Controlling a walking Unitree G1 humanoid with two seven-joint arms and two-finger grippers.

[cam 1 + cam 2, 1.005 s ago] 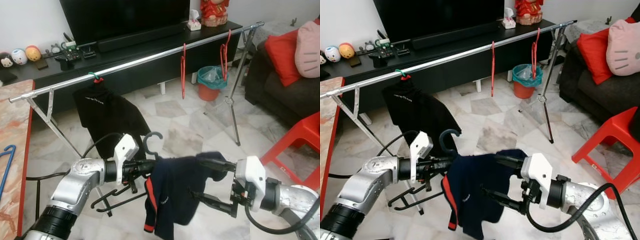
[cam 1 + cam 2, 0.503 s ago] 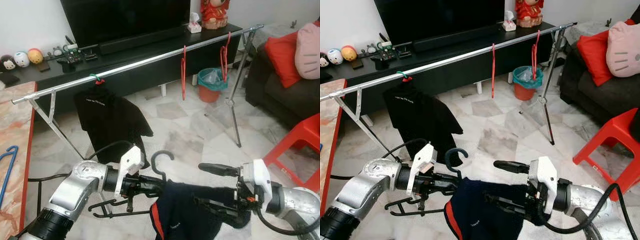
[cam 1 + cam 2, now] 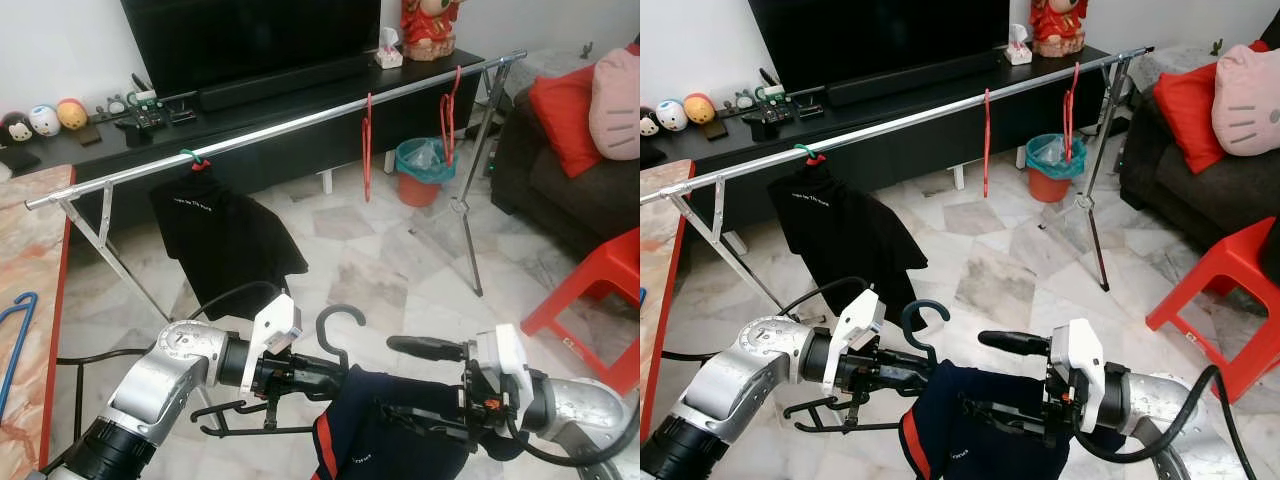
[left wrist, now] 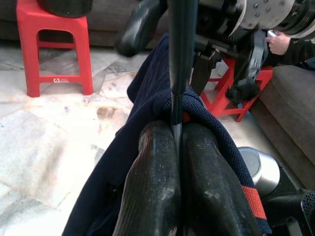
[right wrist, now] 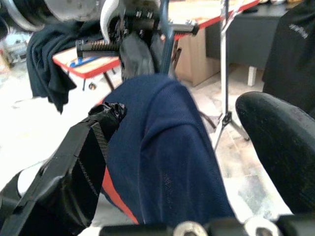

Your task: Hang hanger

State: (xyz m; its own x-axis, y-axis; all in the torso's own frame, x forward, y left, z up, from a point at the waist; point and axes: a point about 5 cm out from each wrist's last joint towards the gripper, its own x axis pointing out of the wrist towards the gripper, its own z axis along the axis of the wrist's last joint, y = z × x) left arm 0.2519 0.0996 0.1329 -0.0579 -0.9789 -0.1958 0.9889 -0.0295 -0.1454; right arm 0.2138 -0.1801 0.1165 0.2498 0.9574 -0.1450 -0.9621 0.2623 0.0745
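Note:
A dark hanger with its hook (image 3: 340, 318) upward carries a navy shirt with red trim (image 3: 390, 430) low in front of me. My left gripper (image 3: 325, 378) is shut on the hanger's stem just above the collar, as the left wrist view shows with both fingers (image 4: 152, 167) pressed on it. My right gripper (image 3: 415, 385) stands open at the shirt's right side, one finger bare above the cloth and the other down in it (image 5: 167, 157). Beyond runs the silver rail (image 3: 290, 122) holding a black shirt (image 3: 220, 235) and two red hangers (image 3: 367, 140).
The rail's stand leg (image 3: 470, 200) angles to the floor at the right. A red stool (image 3: 600, 280) and a dark sofa with a red cushion (image 3: 565, 100) are on the right. A teal bin (image 3: 420, 160) stands behind the rail. An orange table (image 3: 25, 300) with a blue hanger is at left.
The hanger and navy shirt have come nearer and shifted right with my left gripper. The shirt has slid off my right gripper's upper finger, which is now bare.

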